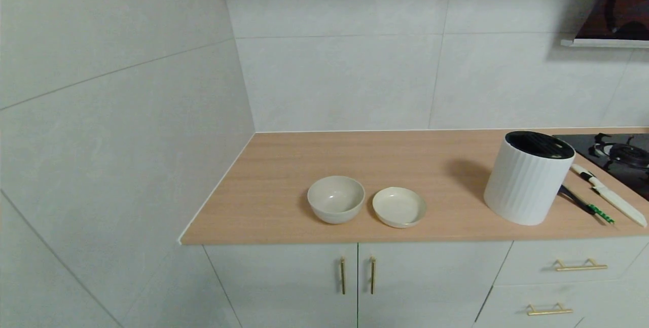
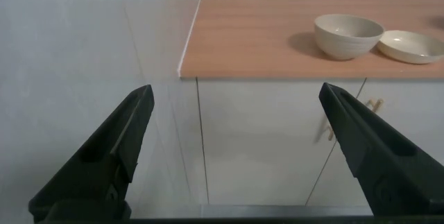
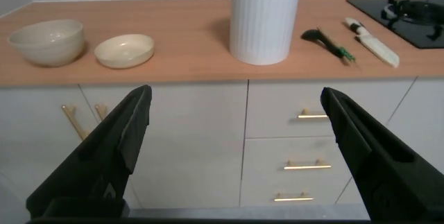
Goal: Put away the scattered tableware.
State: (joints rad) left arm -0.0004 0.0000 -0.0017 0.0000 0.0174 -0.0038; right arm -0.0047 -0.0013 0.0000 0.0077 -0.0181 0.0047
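Deep cream bowl (image 1: 335,198) upright on the wooden table (image 1: 284,166), close to the near edge and left of the middle. Just to its right, a shallow cream dish (image 1: 399,207), also upright, the two rims near but parted by a thin gap.

Further right, well apart from the dish, a tall white ribbed holder (image 1: 527,178) with a dark slotted top, standing upright. Right of it, lying flat on the table: a black-handled utensil (image 1: 588,207) with a green patterned end, its dark end just beside the holder's base. Beyond that, a white-bladed knife (image 1: 608,193), tip pointing toward the near right.

At the far right, a black gas hob (image 1: 621,158) let into the table, with a dark range hood (image 1: 616,8) on the wall above. Under the table's near edge, two white cabinet doors (image 1: 294,287) with upright gold handles meeting below the bowl and dish. White drawers (image 1: 532,267) with level gold handles below the holder. Pale grey tiled wall (image 1: 345,64) behind the table and along its left end.

In front of the cabinet, short of the table's left corner, the left claw (image 2: 236,96): fingers spread wide, nothing held. In front of the drawers, short of the near edge, the right claw (image 3: 236,96): likewise spread wide, nothing held
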